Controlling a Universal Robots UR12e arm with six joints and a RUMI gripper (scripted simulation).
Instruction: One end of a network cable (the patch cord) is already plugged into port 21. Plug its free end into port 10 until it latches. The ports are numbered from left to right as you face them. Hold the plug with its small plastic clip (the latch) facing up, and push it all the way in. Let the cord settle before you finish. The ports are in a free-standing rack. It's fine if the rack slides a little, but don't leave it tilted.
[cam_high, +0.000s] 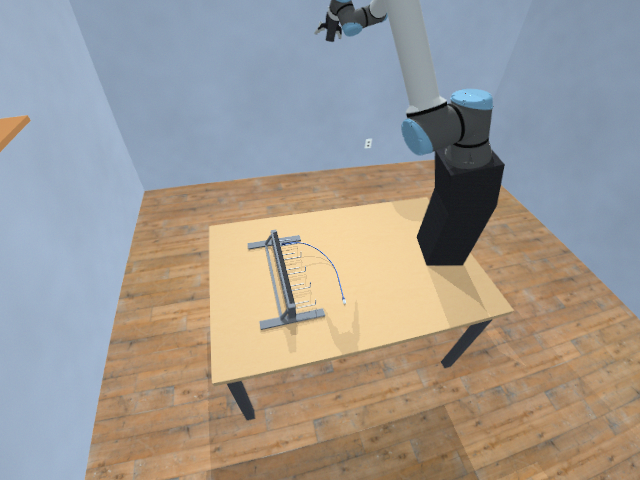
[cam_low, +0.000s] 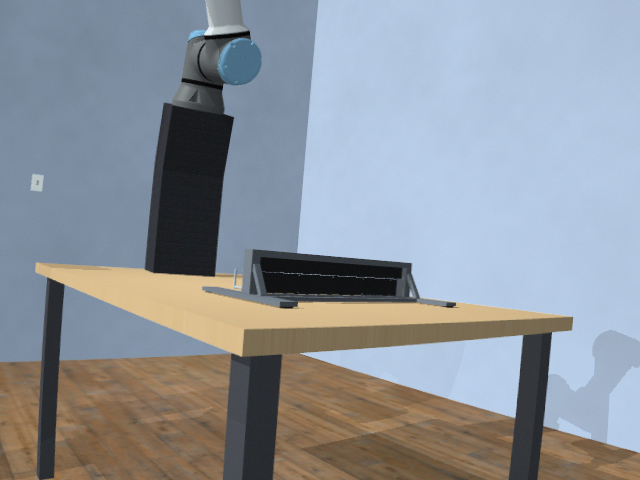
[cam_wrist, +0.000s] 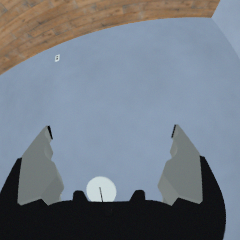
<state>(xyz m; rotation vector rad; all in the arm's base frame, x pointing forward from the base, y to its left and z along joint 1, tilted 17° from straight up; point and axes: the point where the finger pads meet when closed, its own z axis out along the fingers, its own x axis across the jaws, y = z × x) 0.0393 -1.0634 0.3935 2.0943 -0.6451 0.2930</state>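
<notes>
Patch cord, thin blue cable (cam_high: 325, 259), arcs across the wooden table (cam_high: 392, 289) far below the black two-jaw gripper (cam_high: 327, 29), its free white plug (cam_high: 344, 300) beside the grey rack (cam_high: 284, 289). Exterior view hides both. Wrist view shows spread-apart, empty grey fingers facing wall: best descend over the plug, latch upward.
</notes>
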